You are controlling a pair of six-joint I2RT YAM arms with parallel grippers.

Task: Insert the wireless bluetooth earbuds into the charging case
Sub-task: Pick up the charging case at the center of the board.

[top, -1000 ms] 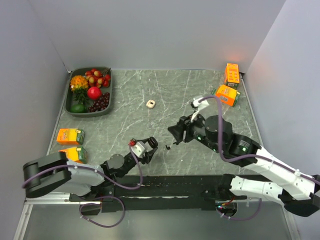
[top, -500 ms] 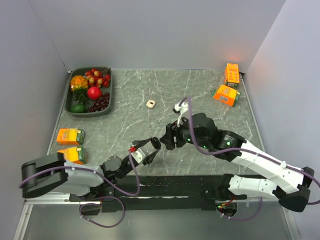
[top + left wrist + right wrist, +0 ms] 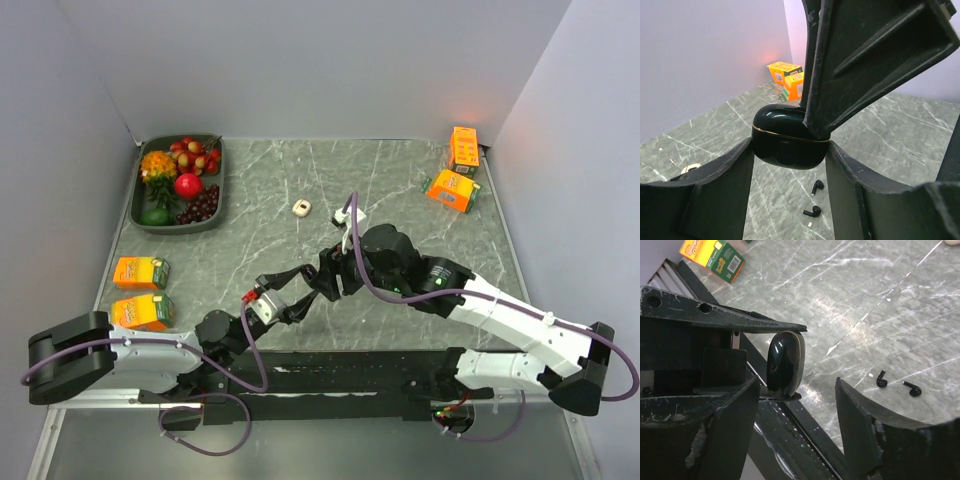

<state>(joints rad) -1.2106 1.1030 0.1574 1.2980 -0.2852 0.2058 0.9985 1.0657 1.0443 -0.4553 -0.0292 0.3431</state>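
Near centre is tight: the right gripper [image 3: 797,382] is crowded against the left gripper [image 3: 790,150], which clamps the charging case [image 3: 787,140]. The earbuds [image 3: 881,379] lie on bare table [image 3: 400,180], with room around them. Far centre is open but for a small beige item [image 3: 301,207]. Obstacles:
- fruit tray [image 3: 220,190], far left
- cartons [image 3: 140,272], left edge
- orange boxes [image 3: 452,188], far right

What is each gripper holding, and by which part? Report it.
Left gripper clamps the closed charging case by its opposite sides; right gripper, open, holds nothing.
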